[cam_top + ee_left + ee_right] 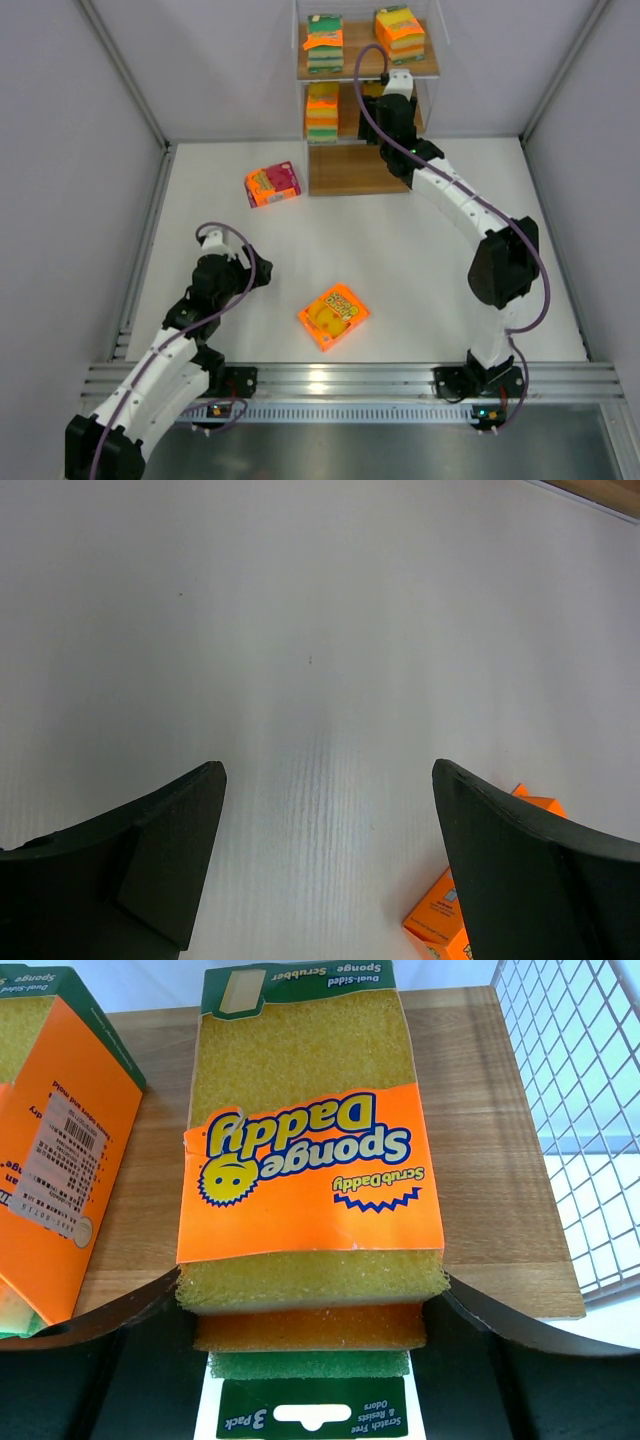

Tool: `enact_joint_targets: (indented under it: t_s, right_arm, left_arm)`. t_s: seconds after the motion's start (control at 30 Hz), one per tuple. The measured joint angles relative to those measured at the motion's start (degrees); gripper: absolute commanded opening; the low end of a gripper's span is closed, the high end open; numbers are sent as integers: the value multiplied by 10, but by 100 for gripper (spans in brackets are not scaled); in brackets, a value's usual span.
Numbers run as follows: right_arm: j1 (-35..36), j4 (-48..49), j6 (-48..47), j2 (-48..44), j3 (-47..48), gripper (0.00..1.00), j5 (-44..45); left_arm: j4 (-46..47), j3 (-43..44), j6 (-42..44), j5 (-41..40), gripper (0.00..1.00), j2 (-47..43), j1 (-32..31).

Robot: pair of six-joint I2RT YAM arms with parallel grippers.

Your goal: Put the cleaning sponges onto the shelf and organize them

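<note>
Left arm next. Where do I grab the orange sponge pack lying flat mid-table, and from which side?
Pinch the orange sponge pack across its narrower width, mid-length, dropping the left gripper straight down with the wrist turned to match its diagonal lie. It lies flat on the table, so probably only its thin side edges give opposing faces.
</note>
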Motion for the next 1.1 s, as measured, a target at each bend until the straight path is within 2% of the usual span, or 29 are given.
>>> enact_joint_targets:
  t_s: [0.27,1.1]
  right_arm:
    - [0,2,-8,0,1,61,4]
    - [-4,39,-8,42,37,64,4]
  left_arm:
    - [-3,0,0,-2,91,-9,0]
    - [-7,0,0,-2,91,-12,0]
